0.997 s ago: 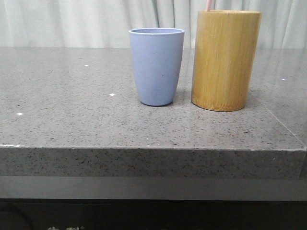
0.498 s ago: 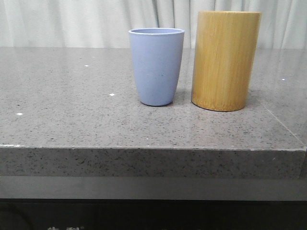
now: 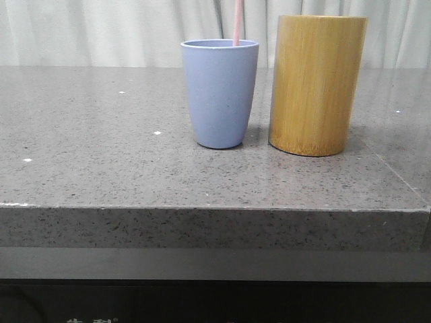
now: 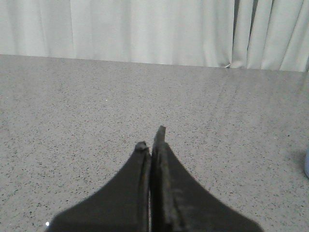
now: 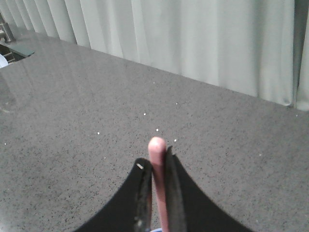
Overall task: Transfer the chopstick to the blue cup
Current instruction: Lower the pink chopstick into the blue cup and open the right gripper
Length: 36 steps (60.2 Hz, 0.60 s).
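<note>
The blue cup (image 3: 219, 94) stands on the grey stone counter, just left of the bamboo holder (image 3: 316, 84). One pale pink chopstick (image 3: 237, 23) runs straight down from the top of the front view into the cup's mouth, near its right rim. In the right wrist view my right gripper (image 5: 155, 158) is shut on that chopstick (image 5: 158, 188), whose rounded end pokes out past the fingertips. A sliver of the blue cup's rim shows under them. My left gripper (image 4: 151, 140) is shut with nothing between its fingers, low over bare counter. Neither gripper shows in the front view.
The bamboo holder is taller than the cup and almost touches its right side. The counter's front edge (image 3: 215, 207) runs across the front view. White curtains (image 3: 101, 30) hang behind the counter. A thin slice of the blue cup (image 4: 307, 164) shows at the left wrist view's edge.
A second ago a pink chopstick end stuck up over the bamboo holder. Half a second ago it was out of view. Now it stands in the blue cup's mouth.
</note>
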Each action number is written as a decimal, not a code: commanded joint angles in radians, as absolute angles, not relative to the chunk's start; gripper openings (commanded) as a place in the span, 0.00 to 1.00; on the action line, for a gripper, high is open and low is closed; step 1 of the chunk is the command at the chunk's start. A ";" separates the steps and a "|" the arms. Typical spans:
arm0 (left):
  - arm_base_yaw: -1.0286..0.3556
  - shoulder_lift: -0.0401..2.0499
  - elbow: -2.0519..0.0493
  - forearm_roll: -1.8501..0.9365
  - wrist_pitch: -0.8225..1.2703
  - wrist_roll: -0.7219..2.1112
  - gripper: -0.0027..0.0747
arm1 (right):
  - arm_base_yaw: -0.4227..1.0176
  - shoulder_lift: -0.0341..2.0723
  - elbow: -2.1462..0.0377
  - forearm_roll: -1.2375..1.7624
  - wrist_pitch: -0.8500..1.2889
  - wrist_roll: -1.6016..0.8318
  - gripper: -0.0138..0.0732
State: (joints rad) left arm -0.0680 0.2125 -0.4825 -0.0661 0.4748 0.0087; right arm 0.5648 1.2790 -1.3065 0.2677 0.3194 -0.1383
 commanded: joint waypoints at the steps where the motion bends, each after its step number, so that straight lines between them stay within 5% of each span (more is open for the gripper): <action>1: -0.066 0.223 -0.507 -0.075 0.389 0.000 0.01 | 0.563 1.287 -1.343 0.283 0.246 -0.145 0.17; 23: -0.066 0.223 -0.483 -0.073 0.389 0.000 0.01 | 0.563 1.372 -1.341 0.283 0.252 -0.145 0.17; 36: -0.066 0.223 -0.478 -0.073 0.389 0.000 0.01 | 0.563 1.372 -1.341 0.283 0.280 -0.145 0.36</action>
State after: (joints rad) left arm -0.0680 0.2125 -0.4511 -0.0661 0.4748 0.0087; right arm 0.5648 1.4062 -1.3065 0.2741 0.3321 -0.1383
